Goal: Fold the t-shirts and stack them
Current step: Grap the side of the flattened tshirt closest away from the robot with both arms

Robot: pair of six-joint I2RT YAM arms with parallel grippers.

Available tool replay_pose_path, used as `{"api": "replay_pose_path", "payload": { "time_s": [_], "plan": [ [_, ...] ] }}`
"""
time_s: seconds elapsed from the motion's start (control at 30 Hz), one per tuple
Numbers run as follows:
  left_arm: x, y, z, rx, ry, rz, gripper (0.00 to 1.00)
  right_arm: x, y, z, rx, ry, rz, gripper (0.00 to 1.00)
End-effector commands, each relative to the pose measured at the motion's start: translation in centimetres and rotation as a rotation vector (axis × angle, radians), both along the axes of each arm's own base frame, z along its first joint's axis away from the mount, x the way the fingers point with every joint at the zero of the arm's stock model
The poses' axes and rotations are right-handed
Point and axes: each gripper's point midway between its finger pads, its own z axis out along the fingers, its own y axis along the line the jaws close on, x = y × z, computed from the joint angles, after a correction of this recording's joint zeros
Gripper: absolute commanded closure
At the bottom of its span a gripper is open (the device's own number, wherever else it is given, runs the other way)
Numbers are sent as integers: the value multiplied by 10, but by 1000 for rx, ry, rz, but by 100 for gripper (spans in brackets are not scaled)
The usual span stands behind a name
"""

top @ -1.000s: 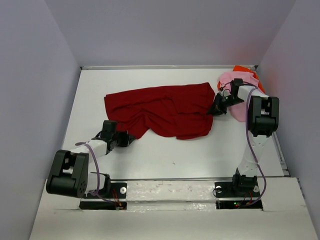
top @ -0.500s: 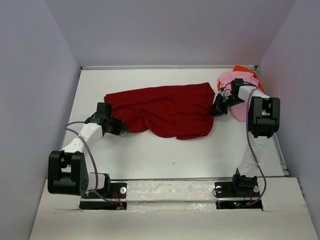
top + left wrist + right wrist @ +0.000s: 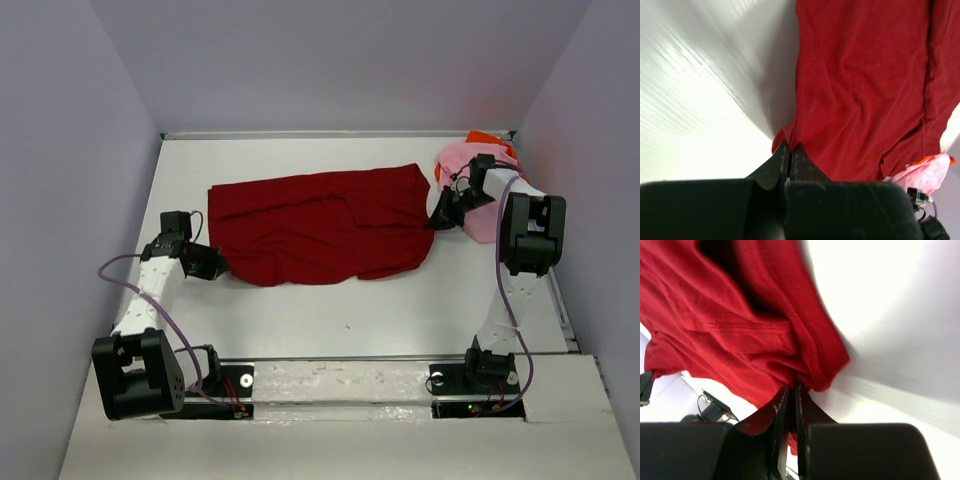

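The left hand (image 3: 212, 264) and right hand (image 3: 437, 219) each pinch a corner of the dark red shirt (image 3: 320, 225); soft and light, it seems best held by its edges.

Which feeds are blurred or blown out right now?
Left wrist: table streaked by motion blur, red shirt fairly sharp. Right wrist: table glaring white and smeared, shirt folds readable. Top view: sharp, evenly lit.

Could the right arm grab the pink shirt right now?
Probably not yet. The pink shirt lies beside the right pincer, but that pincer is shut on a corner of the dark red shirt and must let go first.
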Motion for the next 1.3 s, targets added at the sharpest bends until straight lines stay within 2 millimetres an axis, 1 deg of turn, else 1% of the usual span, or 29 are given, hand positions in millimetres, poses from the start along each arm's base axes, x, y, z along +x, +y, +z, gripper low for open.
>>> {"api": "replay_pose_path", "payload": {
  "time_s": [0.0,0.23,0.3,0.4,0.47,0.5,0.53,0.57,0.6,0.63,0.67,0.7,0.73,0.8,0.83,0.93,0.97,1.03,1.07,1.1,1.17,1.2,1.23,1.27],
  "plan": [
    [-13,13,1,31,23,-22,100,9,-16,21,-50,-47,-37,89],
    [-16,30,-9,36,54,-15,100,1,-27,13,-74,-22,-54,89],
    [-17,33,-10,45,62,-14,100,2,-27,14,-74,-23,-56,89],
    [-15,39,-7,59,59,-2,100,5,-28,18,-80,-30,-60,89],
    [-10,43,-3,66,47,1,100,7,-27,21,-77,-29,-63,89],
    [-6,43,-1,65,37,-2,100,11,-30,27,-65,-43,-68,89],
    [1,45,6,67,17,-3,100,12,-29,28,-56,-40,-67,89],
    [5,45,9,67,10,-7,100,14,-28,30,-51,-38,-67,89],
    [8,45,8,62,18,-15,100,20,-28,37,-43,-58,-67,89],
    [17,47,15,64,1,-19,100,20,-27,38,-35,-47,-66,89],
    [20,47,14,59,13,-24,100,22,-27,40,-34,-50,-65,89],
    [24,48,17,61,5,-27,100,29,-28,48,-34,-73,-66,89],
    [27,49,19,61,1,-29,100,31,-28,51,-30,-79,-67,89],
    [40,50,26,55,-24,-33,100,35,-26,55,-12,-75,-68,89],
    [47,50,31,55,-44,-38,100,39,-25,61,-7,-84,-66,89],
    [59,50,33,41,-63,-49,100,43,-25,56,6,-70,-67,89],
    [61,50,32,39,-62,-53,100,46,-25,57,6,-73,-67,89],
    [65,49,28,28,-57,-63,100,48,-24,53,19,-61,-72,89],
    [68,49,25,25,-53,-70,100,52,-24,55,21,-73,-73,89],
    [71,50,26,25,-59,-71,100,54,-23,51,32,-61,-79,89],
    [76,51,23,27,-58,-75,100,59,-23,50,39,-62,-84,89],
    [78,53,23,32,-60,-73,100,65,-23,55,45,-78,-87,89],
    [82,54,25,36,-67,-74,100,67,-22,50,52,-63,-88,89],
    [84,55,23,37,-63,-76,100,69,-22,50,58,-64,-86,89]
  ]
}}
